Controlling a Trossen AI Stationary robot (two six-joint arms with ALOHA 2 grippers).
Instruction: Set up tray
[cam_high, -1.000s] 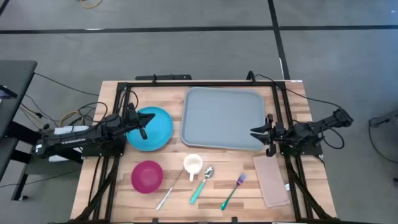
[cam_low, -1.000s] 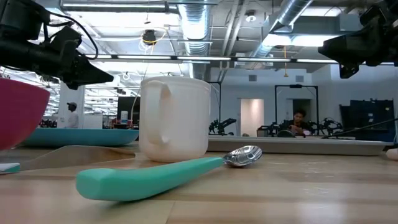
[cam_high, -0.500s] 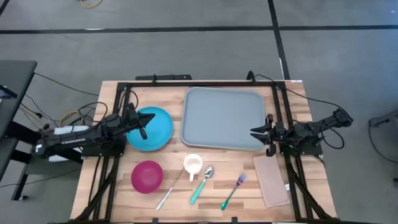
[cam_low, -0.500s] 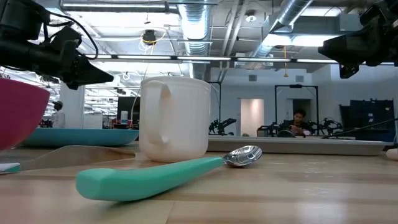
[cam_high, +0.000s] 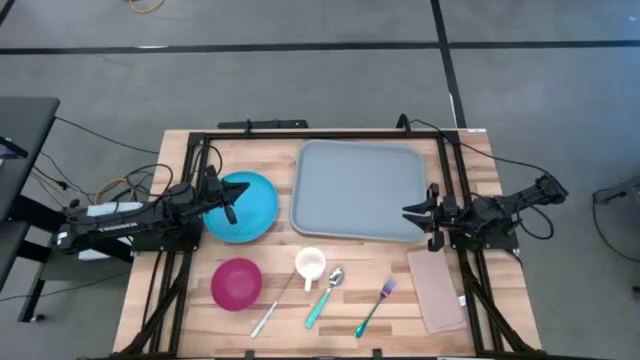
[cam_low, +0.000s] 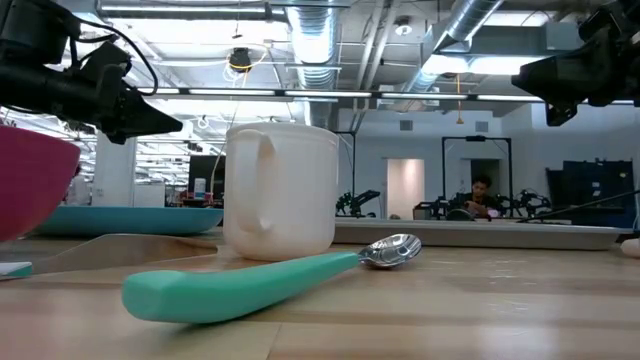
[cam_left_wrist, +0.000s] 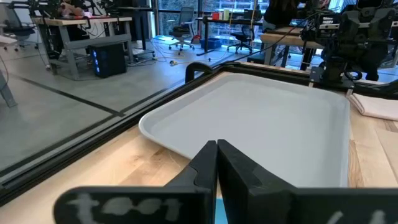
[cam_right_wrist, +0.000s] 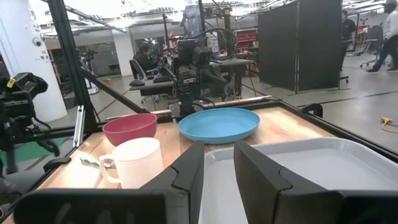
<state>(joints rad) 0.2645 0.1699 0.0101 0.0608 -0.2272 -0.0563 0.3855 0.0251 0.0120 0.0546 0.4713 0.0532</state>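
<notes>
The grey-blue tray (cam_high: 360, 190) lies flat on the far middle of the wooden table and also fills the left wrist view (cam_left_wrist: 261, 124). The round blue plate (cam_high: 255, 195) lies flat to its left. My left gripper (cam_high: 232, 213) hovers shut above the plate's far middle part, pointing toward the tray (cam_left_wrist: 216, 152). My right gripper (cam_high: 412, 212) hovers open above the tray's near right rim, pointing left (cam_right_wrist: 219, 155). In the low view both grippers hang well above the table, the left gripper (cam_low: 170, 125) and the right gripper (cam_low: 530, 78).
Along the near side stand a pink bowl (cam_high: 236, 283) and a white mug (cam_high: 311, 265). Beside them lie a knife (cam_high: 270, 312), a teal-handled spoon (cam_high: 322, 298) and a teal-handled fork (cam_high: 374, 307). A tan napkin (cam_high: 437, 290) lies near right. A black frame borders the table.
</notes>
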